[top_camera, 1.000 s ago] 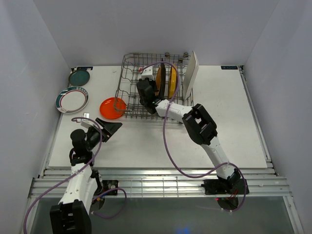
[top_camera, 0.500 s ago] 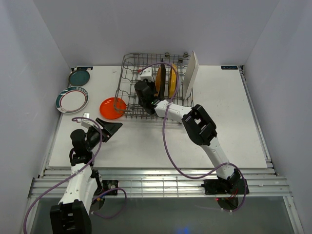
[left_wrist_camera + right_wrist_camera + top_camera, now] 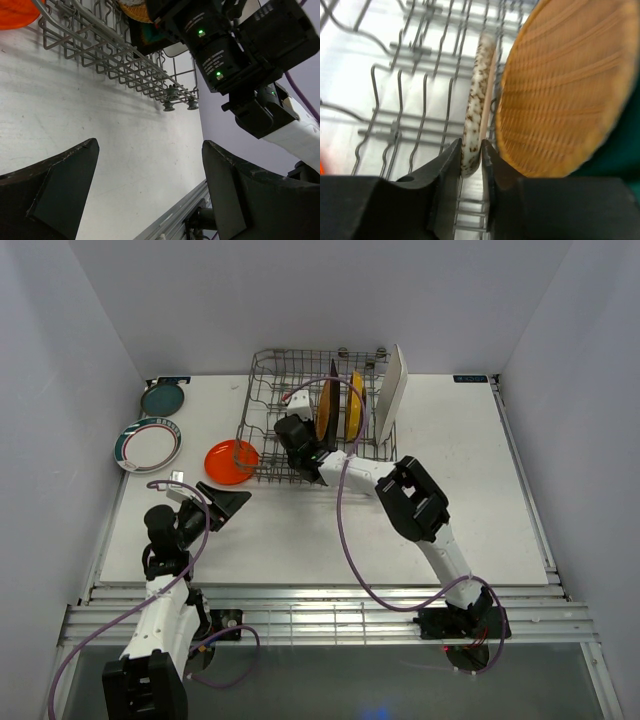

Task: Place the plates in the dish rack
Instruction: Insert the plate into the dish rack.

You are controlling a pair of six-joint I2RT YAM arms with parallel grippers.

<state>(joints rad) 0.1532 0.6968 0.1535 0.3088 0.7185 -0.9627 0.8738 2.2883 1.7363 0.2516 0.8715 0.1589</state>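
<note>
The dish rack (image 3: 262, 390) stands at the back of the table. In it, on edge, are a wood-tone plate (image 3: 323, 410), a yellow plate (image 3: 355, 405) and a white rectangular plate (image 3: 392, 392). My right gripper (image 3: 300, 418) reaches into the rack. In the right wrist view its jaws (image 3: 471, 157) pinch the lower rim of a speckled plate (image 3: 476, 100). That plate stands upright between the tines, just left of the wood-tone plate (image 3: 560, 90). My left gripper (image 3: 225, 502) hovers open and empty over the table near its front left.
An orange plate (image 3: 230, 461) lies flat against the rack's left side. A white plate with a teal rim (image 3: 148, 445) and a teal plate (image 3: 162, 398) lie at the far left edge. The right arm's purple cable loops over the rack.
The right wrist has slid a little left and toward the rack's near side. The wood-tone plate now shows more of its face. The left arm has not moved.
</note>
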